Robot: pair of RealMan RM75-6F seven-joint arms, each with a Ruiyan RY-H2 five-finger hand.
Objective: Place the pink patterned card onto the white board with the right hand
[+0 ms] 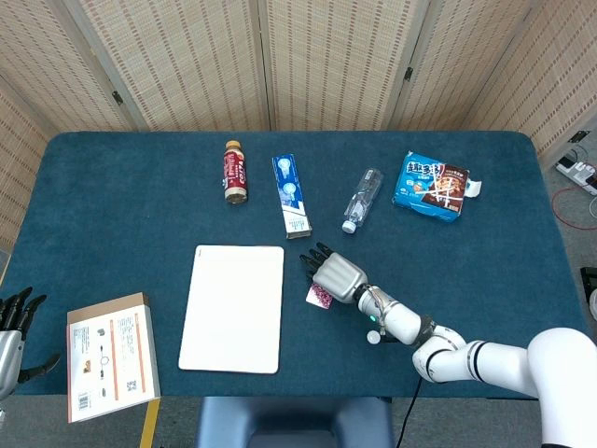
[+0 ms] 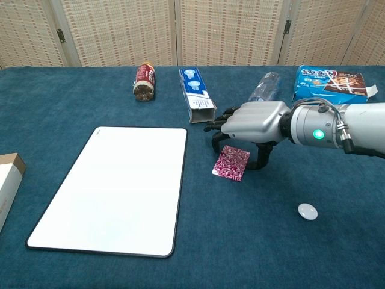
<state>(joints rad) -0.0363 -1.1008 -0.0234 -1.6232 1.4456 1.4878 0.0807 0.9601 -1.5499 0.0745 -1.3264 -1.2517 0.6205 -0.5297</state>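
1. Two hands show. Left hand [image 1: 13, 322] sits at the near table corner, fingers spread, holding nothing.
2. Brown-edged box [image 1: 111, 357] lies near that hand, on its board side.
3. Small white disc [image 2: 307, 211] lies on the cloth nearer the camera than the right thumb, apart from it.
4. Right hand [image 2: 252, 123] hovers palm-down over the far edge of the pink patterned card [image 2: 231, 163]; fingers apart and curled downward, thumb dropped beside the card's right edge. Contact with the card: cannot tell.
5. Card lies flat on the blue cloth, just beyond the fingertips' left lies the white board [image 2: 120, 188], not touching it.
6. Beyond the fingers: toothpaste box [image 2: 197, 94], brown bottle [image 2: 144, 81], clear bottle [image 2: 265, 88], blue snack pack [image 2: 329, 82].
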